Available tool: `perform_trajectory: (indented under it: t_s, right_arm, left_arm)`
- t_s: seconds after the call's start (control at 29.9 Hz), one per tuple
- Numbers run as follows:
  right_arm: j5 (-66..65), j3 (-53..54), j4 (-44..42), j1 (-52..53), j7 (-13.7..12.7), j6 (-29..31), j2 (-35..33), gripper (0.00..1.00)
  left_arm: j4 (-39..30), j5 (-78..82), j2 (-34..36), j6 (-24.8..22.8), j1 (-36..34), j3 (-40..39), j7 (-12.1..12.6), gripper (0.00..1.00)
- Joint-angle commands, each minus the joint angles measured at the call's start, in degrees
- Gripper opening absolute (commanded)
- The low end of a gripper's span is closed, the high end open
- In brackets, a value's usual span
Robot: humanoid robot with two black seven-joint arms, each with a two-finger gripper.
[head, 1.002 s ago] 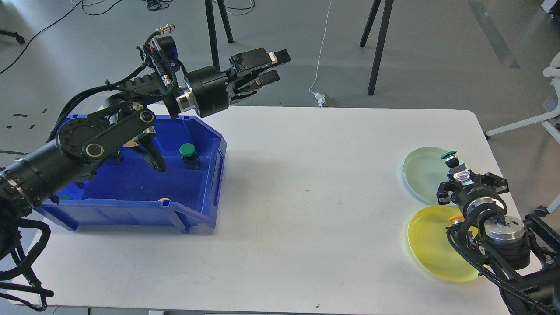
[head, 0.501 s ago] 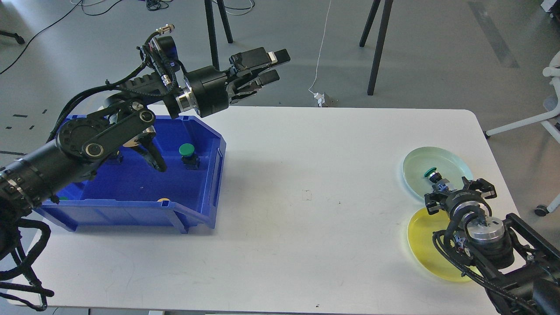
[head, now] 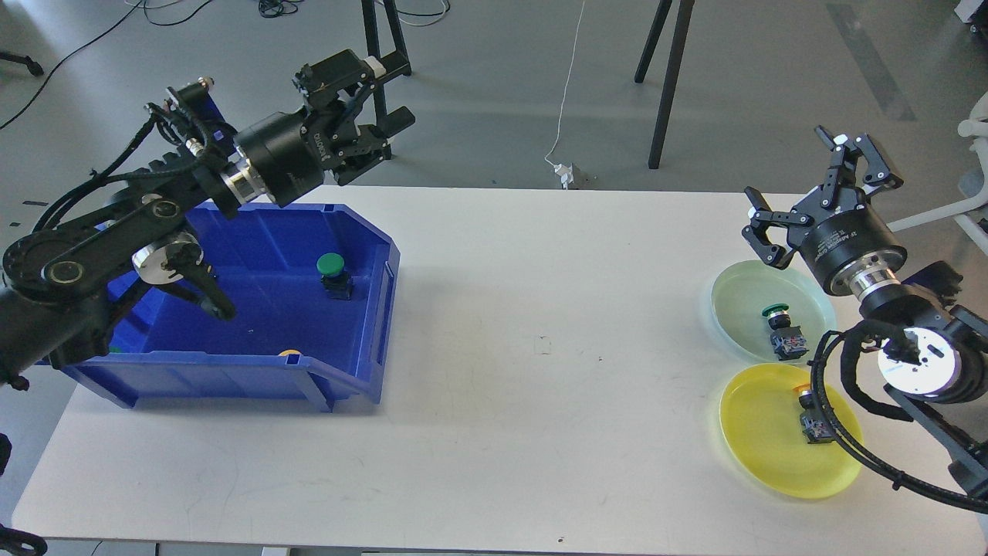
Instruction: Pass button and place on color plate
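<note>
A green-capped button (head: pixel 781 330) lies on the pale green plate (head: pixel 741 297) at the right. An orange-capped button (head: pixel 812 418) lies on the yellow plate (head: pixel 760 448) just in front of it. Another green-capped button (head: pixel 334 274) stands in the blue bin (head: pixel 309 363) at the left, and a yellow cap (head: pixel 289 353) shows at the bin's front wall. My right gripper (head: pixel 818 181) is open and empty, raised above and behind the green plate. My left gripper (head: pixel 378 93) is open and empty, above the bin's far edge.
The white table (head: pixel 540 347) carries the bin at the left and both plates near its right edge. Black stand legs (head: pixel 664 85) and cables lie on the floor behind the table. A white chair base (head: pixel 965 201) stands at the far right.
My right gripper let go of the green-capped button on the green plate and rose up and back. My left gripper swung left and back toward the bin.
</note>
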Motion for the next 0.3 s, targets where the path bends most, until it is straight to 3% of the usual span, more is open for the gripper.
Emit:
perform_trajectory:
  t_s: [0.0,0.07,0.27]
  right_arm:
    - [-0.2,-7.0,-5.1,8.9,0.6,14.4,-3.0,0.99]
    - [-0.2,-9.7,-7.0,11.9,0.6,17.7,-2.9,0.99]
    - [-0.2,-9.9,-8.1,15.0,0.9,17.8,2.0,0.99]
  left_arm:
    - [1.9,-8.3,0.8,-0.4,4.6,-4.0,0.0,0.90]
    - [3.1,-10.6,0.8,-0.4,6.0,-5.4,0.0,0.91]
    - [2.9,-11.1,2.5,-0.4,6.7,-7.1,0.0,0.92]
